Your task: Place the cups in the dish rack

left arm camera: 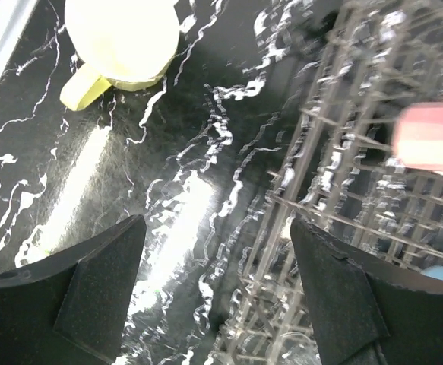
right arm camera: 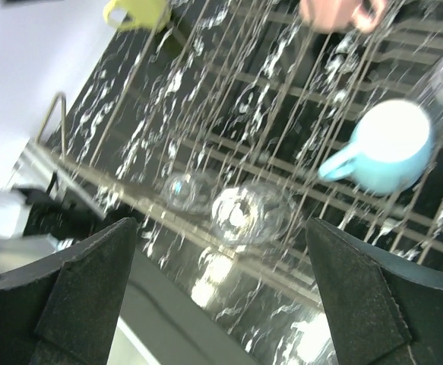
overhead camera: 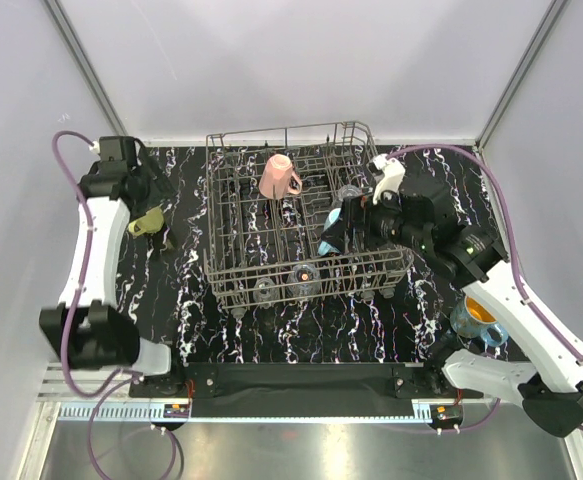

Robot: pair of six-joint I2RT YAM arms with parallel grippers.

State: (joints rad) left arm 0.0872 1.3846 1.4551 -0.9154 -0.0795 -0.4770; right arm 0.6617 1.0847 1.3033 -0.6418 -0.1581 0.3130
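Centre of top view: dish rack [overhead camera: 214, 220] on bench [overhead camera: 271, 340]. Pink mug [overhead camera: 279, 176] sits in its far rows, handle to frame right. Light blue mug [right arm camera: 388, 148] is in the rack, axis toward right wrist camera, handle frame-left. Yellow mug [left arm camera: 122, 38] is on the bench, left of rack. Left end effector [left arm camera: 217, 281] and right end effector [right arm camera: 221, 289] are both spread, empty.

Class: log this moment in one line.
in dark grey wire dish rack: pink mug, light blue mug, clear glasses | on black table: yellow mug, teal-blue mug | left pincer open | right pincer open
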